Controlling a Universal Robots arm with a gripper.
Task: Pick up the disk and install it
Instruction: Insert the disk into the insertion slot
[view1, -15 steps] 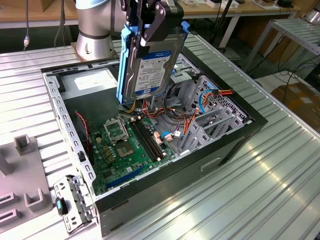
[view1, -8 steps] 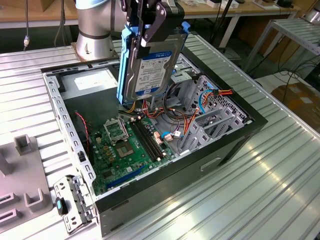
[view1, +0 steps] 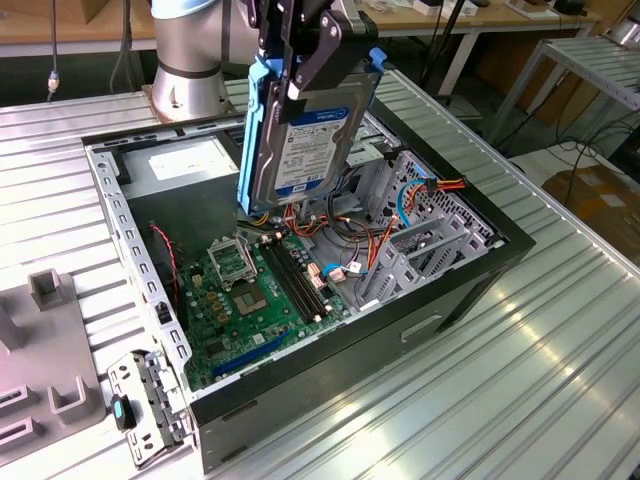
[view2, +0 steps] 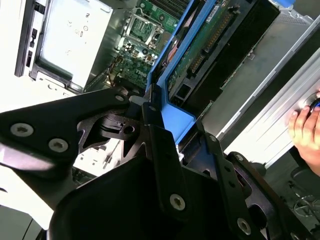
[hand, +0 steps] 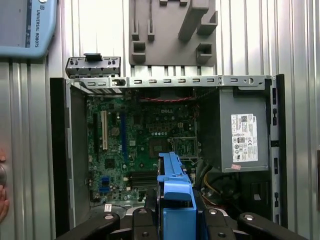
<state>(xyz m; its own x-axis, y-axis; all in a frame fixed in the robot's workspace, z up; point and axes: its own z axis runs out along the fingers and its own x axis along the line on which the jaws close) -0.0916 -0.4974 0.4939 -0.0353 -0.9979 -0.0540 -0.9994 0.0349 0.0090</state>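
The disk, silver with a white-and-blue label and a blue carrier frame, hangs on edge above the open computer case. My gripper is shut on its upper end. The disk's lower edge sits just over the cables beside the motherboard, to the exterior view's left of the grey drive bay. In the second wrist view the disk runs away from the gripper toward the case interior. The first wrist view looks down past the blue carrier frame onto the motherboard.
A grey power-supply box with a white sticker fills the case's far corner. A small grey cage with a blue latch and a grey fixture lie on the ribbed table outside the case. A person's hand rests by the case.
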